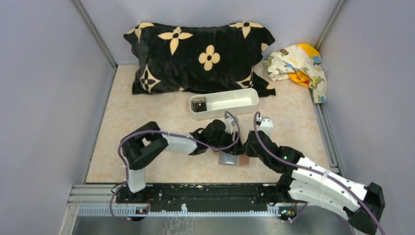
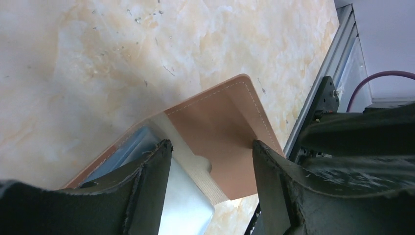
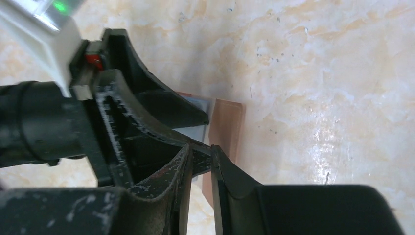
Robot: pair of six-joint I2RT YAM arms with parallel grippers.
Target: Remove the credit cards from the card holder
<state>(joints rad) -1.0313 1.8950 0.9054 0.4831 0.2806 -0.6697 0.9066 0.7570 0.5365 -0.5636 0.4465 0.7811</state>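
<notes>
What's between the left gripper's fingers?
The card holder: its brown flap and blue lining show through the gap of the open left gripper, seen in the left wrist view.

The two arms meet over the card holder [image 1: 234, 159], the left gripper [image 2: 211, 144] closing off its 10 o'clock side and the right gripper [image 3: 200, 149] its 2 o'clock side. At 12 o'clock a white tray [image 1: 225, 114] bars the way, with a black flowered pillow [image 1: 200, 54] close behind it. Crumpled cloth [image 1: 298, 63] fills the far corner at 2 o'clock. Bare tabletop [image 1: 147, 112] lies open toward 9 and 6 o'clock.
</notes>
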